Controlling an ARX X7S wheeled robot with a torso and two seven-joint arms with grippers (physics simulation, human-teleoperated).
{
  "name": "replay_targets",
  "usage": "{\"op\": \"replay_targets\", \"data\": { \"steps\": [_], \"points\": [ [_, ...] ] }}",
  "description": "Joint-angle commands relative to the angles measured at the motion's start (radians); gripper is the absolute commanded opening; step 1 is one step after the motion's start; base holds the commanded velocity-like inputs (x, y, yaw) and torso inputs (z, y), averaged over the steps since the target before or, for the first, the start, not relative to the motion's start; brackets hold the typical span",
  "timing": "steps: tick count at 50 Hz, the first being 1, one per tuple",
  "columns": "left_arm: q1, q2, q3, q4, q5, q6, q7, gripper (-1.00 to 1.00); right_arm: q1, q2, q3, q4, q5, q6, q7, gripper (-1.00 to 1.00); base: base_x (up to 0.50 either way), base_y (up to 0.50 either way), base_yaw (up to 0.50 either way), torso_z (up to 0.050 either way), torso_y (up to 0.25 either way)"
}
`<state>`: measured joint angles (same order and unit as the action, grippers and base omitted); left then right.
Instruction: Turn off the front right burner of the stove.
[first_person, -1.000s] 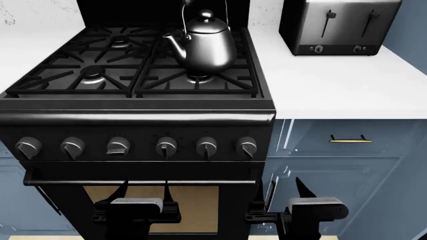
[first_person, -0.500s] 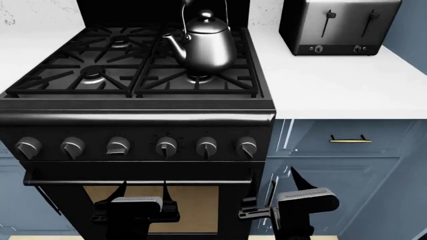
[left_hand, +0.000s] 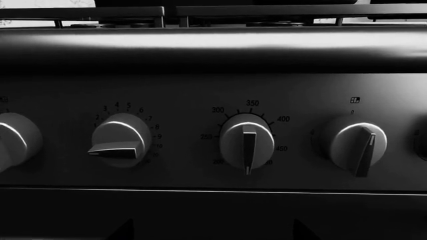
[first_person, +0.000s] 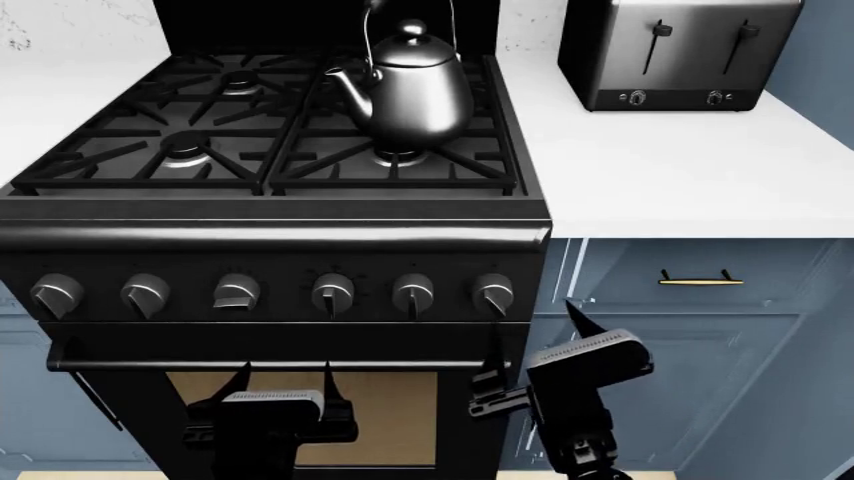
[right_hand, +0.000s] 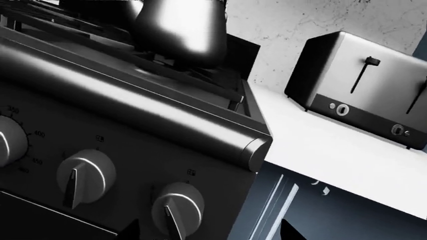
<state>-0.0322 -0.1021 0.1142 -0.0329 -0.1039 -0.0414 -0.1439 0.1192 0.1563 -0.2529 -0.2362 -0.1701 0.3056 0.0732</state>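
The right gripper (first_person: 531, 345) is hovering tilted, jaws spread, below the stove (first_person: 280, 245) knobs — touching nothing. The left gripper (first_person: 287, 382) is sitting spread too.

Sharp, evenly lit renders; soft glare streaks the stove (first_person: 280, 235) front; no blur

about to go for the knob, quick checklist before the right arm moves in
1. Right claw open: ok, fingers spread.
2. Right claw near the rightmost knob: ok, just below it, not touching.
3. Path to that knob free: ok.
4. Kettle sits on the front right burner: ok, away from the knobs.
5. Flame lit: none visible.
6. Left claw out of the way: ok, low by the oven door.
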Motion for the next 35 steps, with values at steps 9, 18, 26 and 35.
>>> {"op": "replay_targets", "data": {
  "steps": [9,18,26,35],
  "points": [
    [-0.01,-0.016,0.017,-0.016,-0.018,-0.002,-0.023,1.0,0.091,0.046,-0.112,0.014,-0.117,0.154,-0.04,1.0,0.0,0.0,0.0,0.0,0.0],
    [-0.011,-0.022,0.025,-0.018,-0.025,-0.002,-0.032,1.0,0.129,0.061,-0.16,0.027,-0.18,0.211,-0.045,1.0,0.0,0.0,0.0,0.0,0.0],
    [-0.016,-0.027,0.032,-0.023,-0.03,-0.003,-0.039,1.0,0.162,0.07,-0.193,0.042,-0.214,0.224,-0.048,1.0,0.0,0.0,0.0,0.0,0.0],
    [-0.016,-0.033,0.038,-0.021,-0.034,0.0,-0.048,1.0,0.188,0.076,-0.221,0.055,-0.23,0.23,-0.061,1.0,0.0,0.0,0.0,0.0,0.0]
  ]
}}
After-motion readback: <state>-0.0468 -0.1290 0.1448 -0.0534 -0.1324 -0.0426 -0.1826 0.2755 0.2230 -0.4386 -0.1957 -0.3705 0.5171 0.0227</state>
